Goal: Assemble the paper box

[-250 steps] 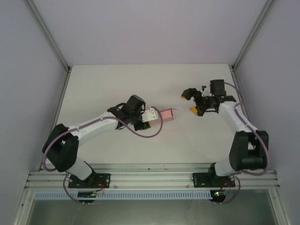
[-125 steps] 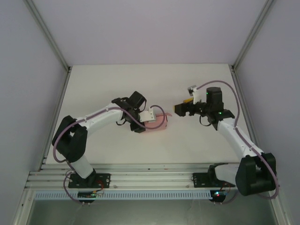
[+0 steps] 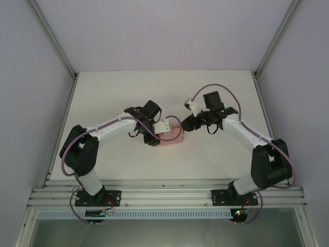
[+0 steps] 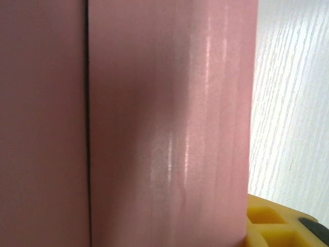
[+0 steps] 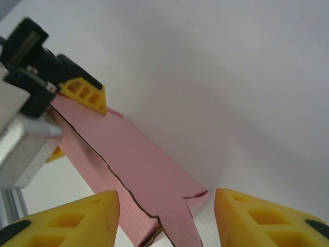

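The paper box [image 3: 174, 137] is a small pink rectangular box lying near the middle of the white table. My left gripper [image 3: 165, 127] is shut on its left end. In the left wrist view the pink box wall [image 4: 154, 123] is very close, with one yellow finger [image 4: 280, 226] beside it. In the right wrist view the box [image 5: 128, 154] runs away from me, and a loose end flap [image 5: 180, 221] points at the camera. My right gripper [image 5: 165, 198] stands open at that end, its fingers either side of the flap and clear of it. The left gripper's yellow finger [image 5: 85, 91] presses on the far end.
The white table [image 3: 205, 92] has bare surface behind and in front of the box. Grey walls and metal frame posts [image 3: 56, 46] close in the sides. An aluminium rail [image 3: 164, 196] carrying both arm bases runs along the near edge.
My right arm has swung left to the box's right end and its jaws have narrowed. The left gripper shifted the box slightly left and nearer, then held still.
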### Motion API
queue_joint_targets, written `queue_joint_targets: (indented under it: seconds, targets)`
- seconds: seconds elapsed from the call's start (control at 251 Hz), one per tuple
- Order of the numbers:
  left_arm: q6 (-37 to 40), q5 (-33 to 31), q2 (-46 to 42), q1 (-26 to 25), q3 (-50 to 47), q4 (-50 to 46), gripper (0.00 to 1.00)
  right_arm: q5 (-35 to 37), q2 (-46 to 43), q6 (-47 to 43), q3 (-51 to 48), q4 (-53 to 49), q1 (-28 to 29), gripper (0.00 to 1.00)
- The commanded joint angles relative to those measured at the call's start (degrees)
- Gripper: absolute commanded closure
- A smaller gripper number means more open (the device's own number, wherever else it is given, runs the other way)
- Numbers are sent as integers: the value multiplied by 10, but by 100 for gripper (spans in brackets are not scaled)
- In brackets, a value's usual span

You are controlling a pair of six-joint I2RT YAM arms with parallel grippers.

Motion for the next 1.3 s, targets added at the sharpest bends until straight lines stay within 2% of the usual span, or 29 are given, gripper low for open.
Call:
queue_joint_targets:
  seconds: [0.0,0.08,0.224,0.351,0.503,0.706,0.846,0.938,1.078,1.297]
  targets:
    - [8,10,5,5,8,-17,60,16,6,-32,15,-59,3,48]
    - [9,12,3,5,6,-16,59,19,9,-33,12,-59,2,53]
    - [6,8,4,6,8,-12,60,20,9,-7,22,-53,4,85]
    - [1,3,5,6,7,-6,59,33,4,46,45,-79,8,98]
    - [-13,-15,9,5,6,17,59,6,5,205,73,-123,6,100]
    - [-14,-18,24,5,21,12,59,-64,-6,345,41,-84,14,100]
    - [-12,-18,27,5,25,14,59,-23,-5,332,28,-91,16,100]
    - [-13,-15,29,5,26,13,59,-9,-2,346,5,-58,15,100]
    - [-13,-16,32,7,28,11,59,40,-11,282,-25,-38,29,100]
    - [-17,-14,34,7,35,14,57,105,-27,243,-97,31,45,100]
